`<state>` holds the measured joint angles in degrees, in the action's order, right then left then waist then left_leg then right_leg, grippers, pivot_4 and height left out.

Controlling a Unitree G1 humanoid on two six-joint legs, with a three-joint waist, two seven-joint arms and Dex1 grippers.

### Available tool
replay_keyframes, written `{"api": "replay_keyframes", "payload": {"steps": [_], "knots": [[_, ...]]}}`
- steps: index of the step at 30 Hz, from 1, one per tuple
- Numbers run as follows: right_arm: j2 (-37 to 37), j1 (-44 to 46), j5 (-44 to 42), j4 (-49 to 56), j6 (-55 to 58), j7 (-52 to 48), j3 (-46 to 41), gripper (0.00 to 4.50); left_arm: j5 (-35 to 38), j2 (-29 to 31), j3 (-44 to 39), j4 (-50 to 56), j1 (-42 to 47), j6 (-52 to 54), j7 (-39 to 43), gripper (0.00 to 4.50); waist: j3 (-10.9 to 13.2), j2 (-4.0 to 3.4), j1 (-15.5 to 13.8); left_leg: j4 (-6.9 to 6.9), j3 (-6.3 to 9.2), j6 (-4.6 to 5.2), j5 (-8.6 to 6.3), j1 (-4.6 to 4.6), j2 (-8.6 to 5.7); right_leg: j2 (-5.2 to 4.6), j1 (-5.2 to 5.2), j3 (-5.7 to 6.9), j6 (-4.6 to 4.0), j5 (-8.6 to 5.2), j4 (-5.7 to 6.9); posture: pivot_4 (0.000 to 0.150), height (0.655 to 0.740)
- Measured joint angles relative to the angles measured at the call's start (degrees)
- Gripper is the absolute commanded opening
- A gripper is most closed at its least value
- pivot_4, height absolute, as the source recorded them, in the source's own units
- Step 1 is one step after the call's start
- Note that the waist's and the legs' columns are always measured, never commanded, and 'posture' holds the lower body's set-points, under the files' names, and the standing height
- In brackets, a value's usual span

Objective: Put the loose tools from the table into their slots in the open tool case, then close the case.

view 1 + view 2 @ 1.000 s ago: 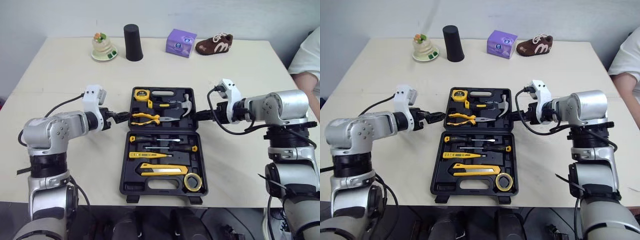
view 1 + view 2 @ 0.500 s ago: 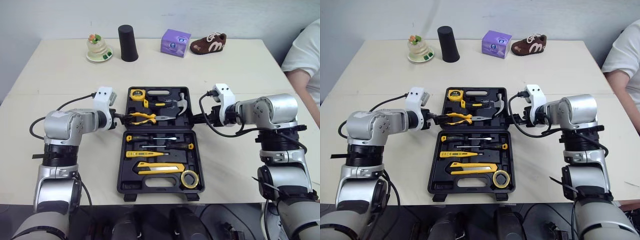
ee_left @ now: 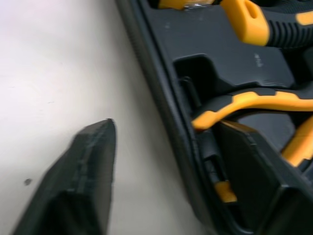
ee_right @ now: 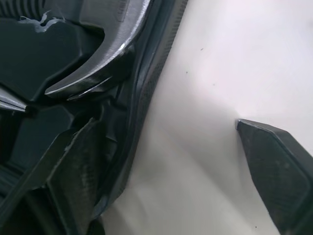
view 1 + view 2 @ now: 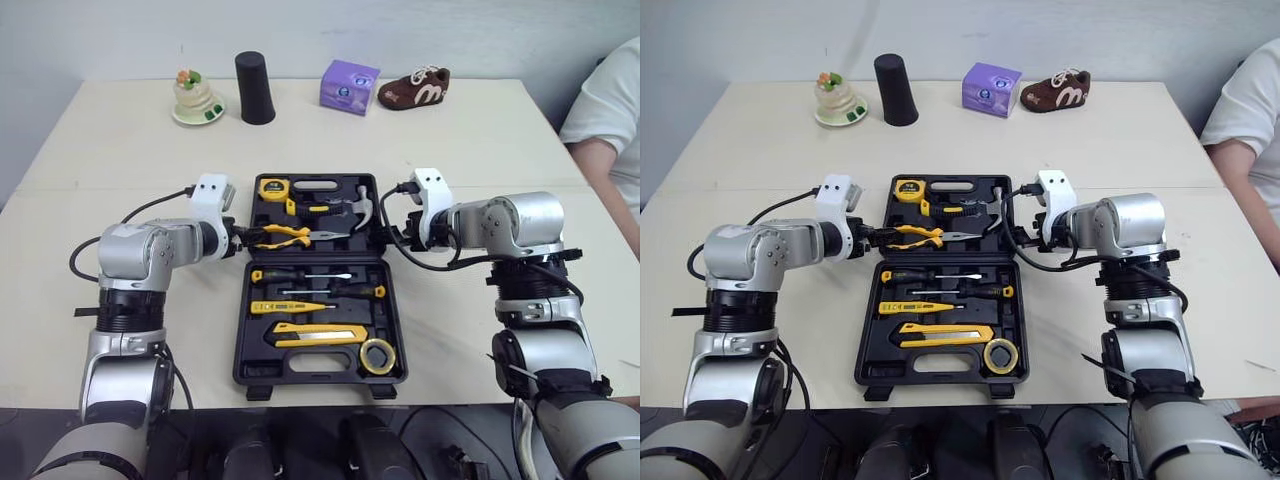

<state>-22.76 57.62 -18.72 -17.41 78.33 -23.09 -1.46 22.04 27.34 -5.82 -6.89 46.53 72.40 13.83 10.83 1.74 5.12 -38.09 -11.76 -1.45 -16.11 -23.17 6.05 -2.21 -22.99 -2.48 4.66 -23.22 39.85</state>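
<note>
Tool case lies flat and open at mid-table, its far half toward the back of the table. Seated in the far half: tape measure, pliers, hammer. Seated in the near half: two screwdrivers, a yellow tester, a utility knife and a roll of tape. My left gripper sits at the left wall of the far half, level with the pliers. It is spread wide and astride that wall: in the left wrist view one finger is over bare table outside the case, and the other is inside it, just beside a yellow pliers handle. It holds nothing. My right gripper sits at the right wall of the same half, beside the hammer. It is also wide apart and astride the wall: one finger is outside over the table, the other inside the case close to the hammer's claw, nothing in its grasp. I cannot tell whether any finger touches the wall. At the back of the table, well apart from the case: a black cup, a purple box and a brown shoe.
</note>
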Motion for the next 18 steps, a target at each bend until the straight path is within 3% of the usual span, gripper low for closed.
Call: {"api": "replay_keyframes", "payload": {"steps": [1,2,5,8,13,18], "knots": [[0.20,0.10,0.08,-0.43,-0.43,0.12,-0.03,3.17,0.10,-0.03,0.00,0.07,0.00,0.03,0.05,2.21,0.00,0.01,0.06,0.00,0.00,0.00,0.01,0.01,-0.01,0.00,0.00,0.00,0.00,0.00,0.02,0.150,0.7400],[0.46,0.19,0.00,-0.84,-0.89,0.07,-0.12,2.56,0.16,-0.15,0.00,0.14,-0.01,0.06,0.07,1.63,0.00,0.01,0.13,-0.01,0.00,-0.01,0.02,0.02,-0.02,0.01,0.00,0.00,0.00,0.00,0.03,0.150,0.7400],[1.63,0.66,-0.20,-1.83,-1.81,0.30,-0.28,1.47,0.24,-0.67,0.10,1.55,-0.63,0.07,0.11,0.71,-0.01,0.01,0.25,0.00,0.01,-0.04,0.07,0.04,-0.01,0.01,0.00,-0.02,0.00,0.00,0.10,0.150,0.7400],[3.56,1.26,-0.62,-3.26,-2.00,1.29,-3.07,0.11,0.52,-2.55,-1.25,2.65,-1.50,-0.08,0.04,0.35,-0.03,0.02,0.03,0.00,0.05,0.01,0.11,0.07,-0.02,-0.06,0.07,-0.06,0.00,0.00,0.10,0.150,0.7400],[7.04,1.36,-0.66,-4.35,-7.76,6.56,-9.52,0.00,0.11,-6.30,-4.40,2.64,-3.14,-7.39,-2.01,0.23,-0.04,0.05,-0.19,0.03,0.10,0.11,0.17,-0.02,-0.12,-0.14,0.05,-0.06,0.03,0.02,0.06,0.150,0.7400],[7.82,-3.58,-0.16,0.06,-22.09,4.27,-8.06,0.00,-0.29,-7.52,-5.62,2.68,-3.75,-17.46,-2.59,0.15,-0.03,0.05,-0.06,0.15,-0.05,0.07,0.19,-0.31,-0.19,-0.14,-0.48,0.01,0.03,0.02,0.04,0.150,0.7400]]}}
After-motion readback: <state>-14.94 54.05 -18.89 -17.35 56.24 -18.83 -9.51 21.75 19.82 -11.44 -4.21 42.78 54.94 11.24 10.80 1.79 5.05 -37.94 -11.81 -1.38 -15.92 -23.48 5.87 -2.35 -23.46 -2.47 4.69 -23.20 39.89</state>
